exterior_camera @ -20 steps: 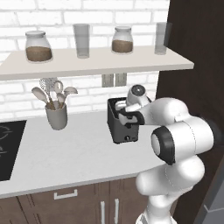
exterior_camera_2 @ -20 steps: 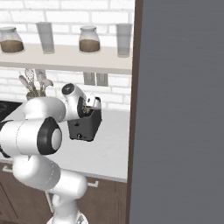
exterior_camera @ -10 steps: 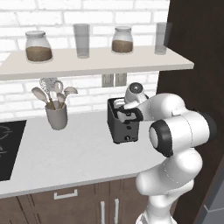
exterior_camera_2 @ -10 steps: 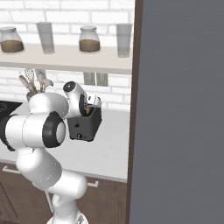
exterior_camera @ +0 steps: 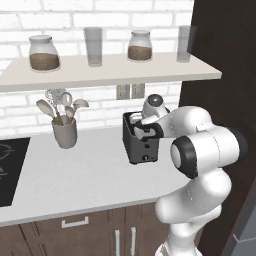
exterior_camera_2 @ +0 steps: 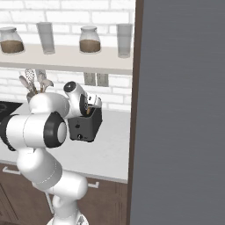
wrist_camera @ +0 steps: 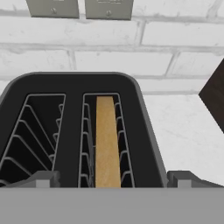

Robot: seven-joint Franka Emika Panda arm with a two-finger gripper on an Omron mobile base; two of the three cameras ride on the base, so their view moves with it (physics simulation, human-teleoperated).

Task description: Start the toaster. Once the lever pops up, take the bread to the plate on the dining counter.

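The black toaster point(exterior_camera: 141, 146) point(exterior_camera_2: 85, 126) stands on the white kitchen counter by the brick wall. From above, the toaster point(wrist_camera: 72, 85) shows two slots. The bread point(wrist_camera: 107, 144) stands on edge in the right slot as a tan slice; the left slot holds nothing. A bit of bread point(exterior_camera_2: 88, 110) peeks out of the top. My gripper point(exterior_camera: 143, 130) point(exterior_camera_2: 91, 107) point(wrist_camera: 113, 180) hovers just over the toaster top, open, its fingertips point(wrist_camera: 43, 178) spread wide on either side of the bread slot. The plate and the dining counter are out of view.
A grey utensil holder point(exterior_camera: 65, 132) stands left of the toaster and a black cooktop point(exterior_camera: 10, 170) lies further left. A shelf point(exterior_camera: 110, 70) with jars and glasses hangs above. A tall dark panel point(exterior_camera_2: 180, 110) blocks the right. Wall outlets point(wrist_camera: 78, 8) sit behind the toaster.
The arm's elbow has shifted a little while the hand stays over the toaster. The jaws remain wide apart.
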